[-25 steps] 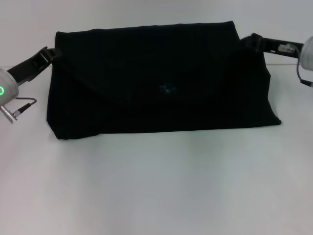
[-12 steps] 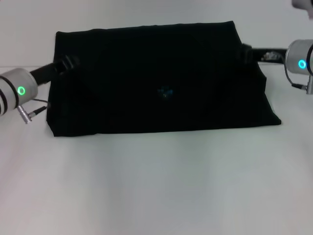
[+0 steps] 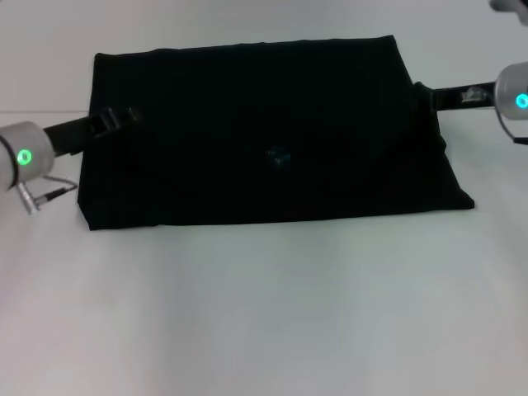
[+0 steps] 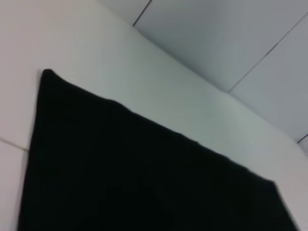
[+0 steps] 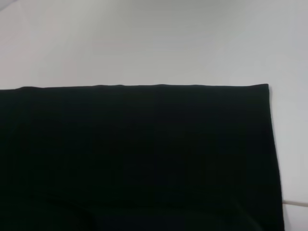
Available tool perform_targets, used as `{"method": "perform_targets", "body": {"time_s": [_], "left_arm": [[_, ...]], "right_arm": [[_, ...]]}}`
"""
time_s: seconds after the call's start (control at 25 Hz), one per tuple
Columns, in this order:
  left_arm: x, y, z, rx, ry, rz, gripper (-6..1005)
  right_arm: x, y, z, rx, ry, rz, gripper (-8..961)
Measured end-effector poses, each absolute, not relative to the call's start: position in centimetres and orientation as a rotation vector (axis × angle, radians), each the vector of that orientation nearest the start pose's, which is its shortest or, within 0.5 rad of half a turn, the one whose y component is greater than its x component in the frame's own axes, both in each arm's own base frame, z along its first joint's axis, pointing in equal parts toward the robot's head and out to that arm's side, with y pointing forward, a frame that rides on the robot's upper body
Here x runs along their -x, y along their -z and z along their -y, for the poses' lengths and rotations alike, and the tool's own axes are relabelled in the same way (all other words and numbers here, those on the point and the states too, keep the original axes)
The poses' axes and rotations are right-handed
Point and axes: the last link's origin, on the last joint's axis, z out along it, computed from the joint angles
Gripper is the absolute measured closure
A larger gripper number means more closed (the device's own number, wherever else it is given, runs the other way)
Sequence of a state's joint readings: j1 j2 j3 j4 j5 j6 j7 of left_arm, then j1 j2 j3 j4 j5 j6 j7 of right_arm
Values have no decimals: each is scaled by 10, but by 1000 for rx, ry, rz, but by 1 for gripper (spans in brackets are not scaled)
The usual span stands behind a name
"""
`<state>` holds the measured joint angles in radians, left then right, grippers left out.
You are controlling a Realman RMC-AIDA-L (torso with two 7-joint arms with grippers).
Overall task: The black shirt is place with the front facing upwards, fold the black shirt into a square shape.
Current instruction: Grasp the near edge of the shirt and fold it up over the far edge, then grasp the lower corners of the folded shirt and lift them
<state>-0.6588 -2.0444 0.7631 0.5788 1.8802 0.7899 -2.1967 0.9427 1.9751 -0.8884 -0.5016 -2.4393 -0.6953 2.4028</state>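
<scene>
The black shirt [image 3: 247,177] lies folded into a wide flat rectangle on the far half of the white table [image 3: 264,313]. No white print shows; a small blue spot [image 3: 279,155] sits near its middle. My left gripper [image 3: 129,116] reaches in low over the shirt's left edge. My right gripper [image 3: 420,89] is at the shirt's upper right edge. Both are black against the black cloth. The left wrist view shows the shirt [image 4: 144,183] with a far corner, and the right wrist view shows the shirt [image 5: 144,154] with a straight far edge.
The white table runs wide in front of the shirt. More of the white table lies just behind the shirt's far edge. A cable and plug [image 3: 45,194] hang from my left wrist beside the shirt's left side.
My left arm has moved right, its gripper now over the shirt's left edge. The shirt's lower left corner looks much the same. My right gripper has dropped slightly at the right edge.
</scene>
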Motion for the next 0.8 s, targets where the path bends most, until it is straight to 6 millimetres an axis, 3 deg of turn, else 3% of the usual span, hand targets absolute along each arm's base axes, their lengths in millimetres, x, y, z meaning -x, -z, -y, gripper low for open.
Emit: {"method": "perform_targets", "body": {"time_s": [0.32,0.44,0.52,0.56,0.64,0.72,0.8], "left_arm": [[299,-43,-388,1791,884,1647,488],[305,-46,-368,1861,934,1627,320],[309,-46,-359,1925,922,1531,185],[312,-46,-356,1951,910,1479,161],[319,-46,-352,2008,852,1354,112],[326,-45,-351,2023,793,1300,63],[334,-44,-355,1992,745,1313,64]], "right_arm": [[-225,-60,-460,2086,-354,-1264,559],[-247,-66,-429,2098,-527,-1371,446],[-255,-65,-420,2101,-582,-1390,370],[-260,-63,-412,2108,-628,-1406,332],[-271,-60,-395,2120,-741,-1427,104],[-282,-59,-377,2118,-871,-1450,74],[-286,-59,-373,2110,-902,-1459,44]]}}
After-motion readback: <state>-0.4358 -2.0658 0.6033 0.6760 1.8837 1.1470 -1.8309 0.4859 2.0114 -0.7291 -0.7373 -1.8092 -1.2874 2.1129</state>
